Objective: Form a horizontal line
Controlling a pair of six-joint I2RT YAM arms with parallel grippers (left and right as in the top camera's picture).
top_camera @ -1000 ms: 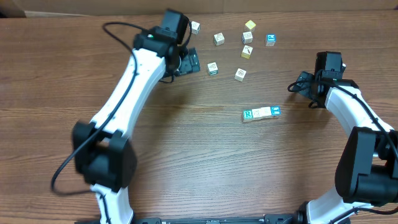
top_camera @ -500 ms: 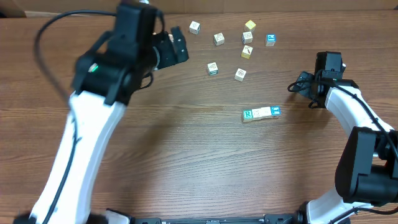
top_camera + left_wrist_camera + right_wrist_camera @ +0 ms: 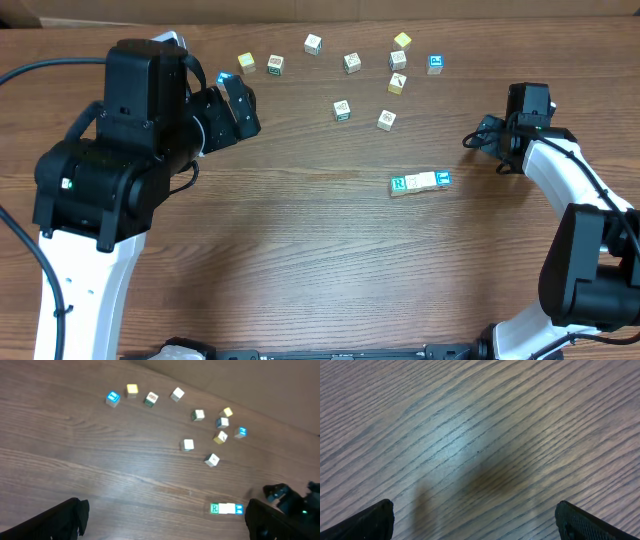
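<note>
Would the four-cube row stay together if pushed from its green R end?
Likely not: the row of four small wooden cubes looks merely touching, so it may buckle. Flat faces on the brown wooden table suggest sliding, not rolling.

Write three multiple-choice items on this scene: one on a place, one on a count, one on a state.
1. The row lies: A. amid the loose cubes; B. apart from them; C. atop them.
2. Cubes in the row: A. two; B. four; C. five.
3. The left fingers are: A. open, empty; B. shut on a cube; C. shut, empty.
Key: B, a clear gap separates them; B, green, two cream and blue faces touch; A, they stand wide apart with nothing between.
</note>
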